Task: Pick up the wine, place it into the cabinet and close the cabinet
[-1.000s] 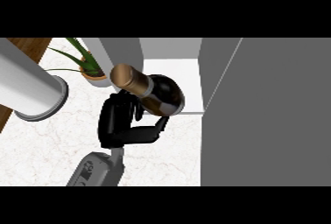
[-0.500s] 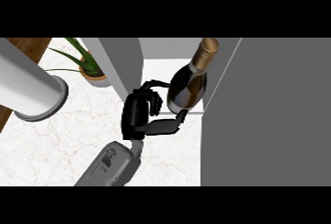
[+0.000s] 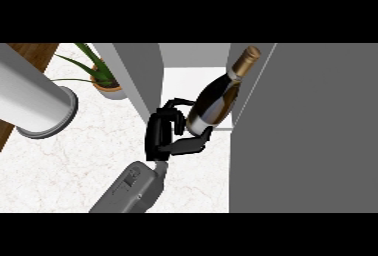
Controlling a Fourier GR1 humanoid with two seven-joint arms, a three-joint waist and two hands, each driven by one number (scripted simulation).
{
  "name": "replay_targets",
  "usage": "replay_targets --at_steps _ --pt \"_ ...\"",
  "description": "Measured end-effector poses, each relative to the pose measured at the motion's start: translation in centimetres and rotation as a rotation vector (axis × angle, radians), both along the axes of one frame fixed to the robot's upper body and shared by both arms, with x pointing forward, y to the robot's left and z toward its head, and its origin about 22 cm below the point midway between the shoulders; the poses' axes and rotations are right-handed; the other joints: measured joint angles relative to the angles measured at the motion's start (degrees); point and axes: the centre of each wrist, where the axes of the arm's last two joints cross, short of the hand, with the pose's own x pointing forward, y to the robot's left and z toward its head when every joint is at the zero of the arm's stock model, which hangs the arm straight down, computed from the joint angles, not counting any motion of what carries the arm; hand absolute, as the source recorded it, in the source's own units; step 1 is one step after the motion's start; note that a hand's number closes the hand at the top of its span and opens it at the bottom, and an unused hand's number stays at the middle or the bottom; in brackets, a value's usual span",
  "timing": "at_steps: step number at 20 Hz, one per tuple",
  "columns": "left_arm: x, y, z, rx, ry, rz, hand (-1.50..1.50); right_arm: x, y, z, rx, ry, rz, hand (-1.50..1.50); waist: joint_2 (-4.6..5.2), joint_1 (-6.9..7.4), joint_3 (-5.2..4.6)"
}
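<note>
Left hand (image 3: 168, 136) grasps the wine bottle (image 3: 215, 102) at its base, holding it tilted inside the open cabinet (image 3: 140, 75) above the worktop (image 3: 66, 165).

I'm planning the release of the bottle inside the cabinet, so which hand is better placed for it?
One hand shows, curled round the wine bottle at the cabinet opening, so it is clearly better placed. Its forearm enters left of centre; it is the robot's left, and no other hand shows.
</note>
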Motion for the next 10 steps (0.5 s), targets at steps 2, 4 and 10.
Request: replay_targets --at_steps 2,4,10 --pt "0.4 0.3 -0.9 0.004 0.011 0.005 1.50 -0.5 0.3 -0.2 0.000 -0.002 -0.002 -1.50 0.02 -0.13 -0.02" --pt "0.5 0.6 -1.9 -0.001 0.019 0.013 1.50 -0.4 0.4 0.3 0.002 0.003 -0.003 -1.50 0.03 -0.14 -0.02" --pt "1.3 1.2 -3.8 -0.044 0.036 0.028 1.50 -0.1 0.7 -0.3 0.004 0.006 -0.001 -1.50 0.09 -0.33 -0.04"
